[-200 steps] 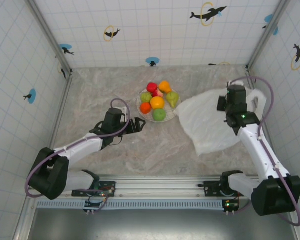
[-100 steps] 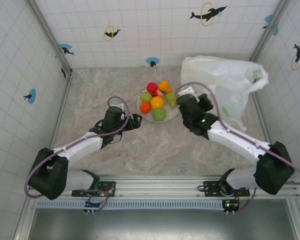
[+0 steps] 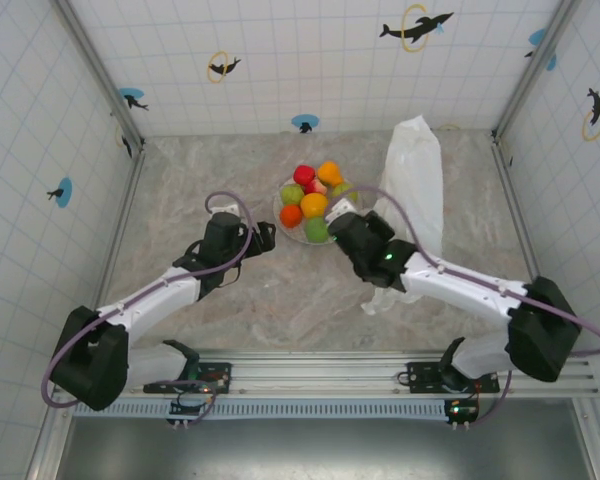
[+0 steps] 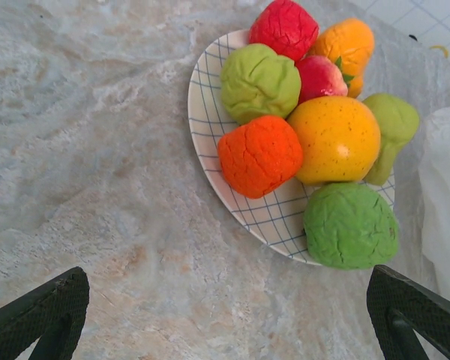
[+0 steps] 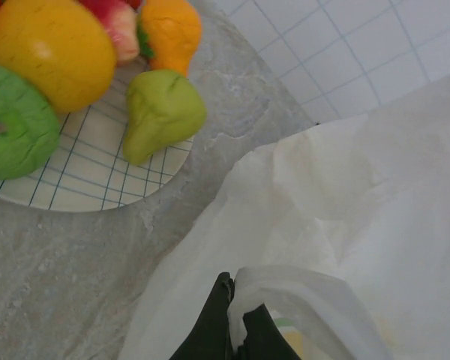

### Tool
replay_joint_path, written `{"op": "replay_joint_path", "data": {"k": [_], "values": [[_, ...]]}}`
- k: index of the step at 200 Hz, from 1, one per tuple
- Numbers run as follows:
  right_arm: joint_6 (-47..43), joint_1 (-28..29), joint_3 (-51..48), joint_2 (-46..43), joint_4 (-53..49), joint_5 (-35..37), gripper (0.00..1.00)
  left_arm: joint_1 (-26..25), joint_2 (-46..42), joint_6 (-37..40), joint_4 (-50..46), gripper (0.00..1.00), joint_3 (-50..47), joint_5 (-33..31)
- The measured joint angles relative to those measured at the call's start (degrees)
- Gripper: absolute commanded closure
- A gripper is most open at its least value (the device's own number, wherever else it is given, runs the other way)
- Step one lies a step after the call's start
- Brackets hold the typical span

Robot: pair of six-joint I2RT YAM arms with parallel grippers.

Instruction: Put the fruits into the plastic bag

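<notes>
Top and wrist views of the bagging task. The plastic bag (image 3: 416,178) is held up off the marbled table (image 3: 195,170) as a long, narrow, crumpled strip to the right of the plate (image 4: 203,101). Its long axis runs from the far wall towards the near edge, with the near end leaning slightly left and passing under the right arm. The right claw (image 5: 235,330) is clenched on a rolled fold of the bag's film, and the rest of the bag spreads away from the fingers towards the back wall. The fruits (image 4: 315,127) are all heaped on the gridded white plate, just left of the bag and apart from it. They include a red one (image 4: 283,28) and an orange one (image 4: 346,45) at the far side, a yellow-orange one (image 4: 334,139) in the middle, and an orange-red one (image 4: 260,155) and a round green one (image 4: 350,225) at the near rim. A green pear (image 5: 162,112) lies on its side at the plate's right edge, its broad end towards the far wall and its narrow end towards the near side. The left claw (image 4: 225,300) is released, its fingers spread wide above bare table just short of the plate and touching nothing.
</notes>
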Motion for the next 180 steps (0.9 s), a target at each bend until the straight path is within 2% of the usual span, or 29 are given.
{"op": "replay_joint_path", "data": {"k": [19,36,50,63,89,118,145,180], "values": [[5.38,-8.31,2.56,-4.68,-1.03,-5.22,1.00,0.00,-0.02,0.00,-0.02,0.03,0.00,-0.22],[13.11,-19.52,3.02,-10.23,0.79,-13.57,1.00,0.00,-0.02,0.02,0.00,0.03,0.00,0.02],[21.75,-28.76,0.09,-15.80,5.57,-19.89,1.00,0.00,0.07,0.09,0.11,0.03,0.00,1.07],[29.55,-33.03,-4.28,-20.04,10.14,-23.45,1.00,-0.02,0.11,0.24,0.48,0.03,0.00,2.51],[43.56,-33.57,-12.61,-21.90,19.04,-28.30,1.00,-0.39,0.09,0.22,2.75,0.04,0.00,6.56],[56.28,-33.31,-20.41,-19.80,24.50,-29.64,1.00,-3.58,0.09,0.48,5.49,0.04,0.31,10.10],[65.13,-33.33,-24.41,-18.82,27.85,-29.53,1.00,-9.70,1.38,3.13,6.67,0.04,2.82,11.58],[71.78,-33.33,-25.73,-18.03,30.45,-29.55,1.00,-20.68,7.82,9.51,7.10,0.03,9.25,11.37]]}}
